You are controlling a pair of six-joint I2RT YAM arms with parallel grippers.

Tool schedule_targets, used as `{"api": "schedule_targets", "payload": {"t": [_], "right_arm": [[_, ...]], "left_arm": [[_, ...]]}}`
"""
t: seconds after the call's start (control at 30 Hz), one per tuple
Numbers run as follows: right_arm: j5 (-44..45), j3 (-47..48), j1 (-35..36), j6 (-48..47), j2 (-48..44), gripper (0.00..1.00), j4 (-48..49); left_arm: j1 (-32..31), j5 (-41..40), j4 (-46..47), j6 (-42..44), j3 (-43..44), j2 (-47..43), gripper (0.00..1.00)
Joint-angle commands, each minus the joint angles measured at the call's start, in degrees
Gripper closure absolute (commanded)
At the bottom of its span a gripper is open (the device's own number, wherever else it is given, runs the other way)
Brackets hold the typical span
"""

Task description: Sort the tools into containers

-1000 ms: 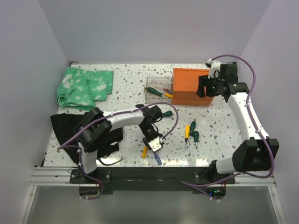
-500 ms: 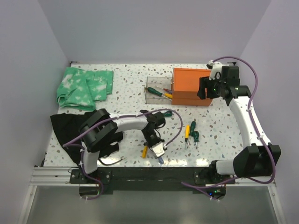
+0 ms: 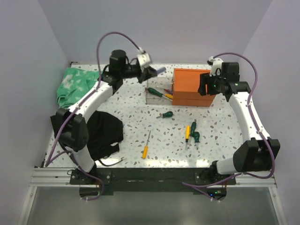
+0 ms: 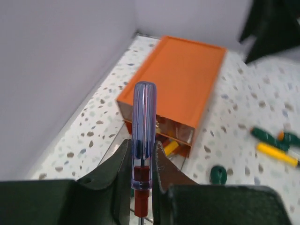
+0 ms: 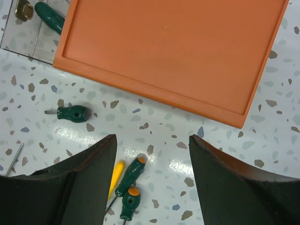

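Observation:
My left gripper (image 3: 151, 71) is shut on a blue-handled screwdriver (image 4: 143, 123) and holds it in the air above the pulled-out clear drawer (image 3: 151, 95) of the orange chest (image 3: 191, 87). The drawer holds green, red and yellow screwdrivers (image 3: 156, 92). My right gripper (image 3: 202, 87) is open and empty, hovering at the chest's right end (image 5: 178, 51). On the table lie a stubby green screwdriver (image 3: 167, 114), a yellow-handled one (image 3: 146, 146), and a cluster of a yellow and two green ones (image 3: 191, 132), also in the right wrist view (image 5: 126, 183).
A green cloth (image 3: 84, 87) lies at the back left. A black cloth (image 3: 101, 131) lies at the front left by the left arm's base. White walls close the table at the back and sides.
My left gripper has taken the blue screwdriver from the table's front middle and carried it up and back to above the drawer. The right arm has barely moved.

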Motion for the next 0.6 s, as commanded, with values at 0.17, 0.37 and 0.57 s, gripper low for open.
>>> {"api": "schedule_targets", "payload": {"t": [0.17, 0.37, 0.57], "right_arm": [[3.20, 2.67, -0.22, -3.40, -0.24, 0.33, -1.44], [4.61, 2.67, -0.22, -4.72, -0.15, 0.33, -2.15], [4.26, 1.96, -0.31, -4.19, -0.15, 0.33, -2.06]], "left_arm": [[4.71, -26.45, 27.15, -71.28, 2.49, 14.66, 1.00], [1.81, -31.90, 22.59, -83.41, 3.82, 21.26, 1.00], [-2.24, -36.74, 18.37, -90.09, 2.85, 24.08, 0.99]]}}
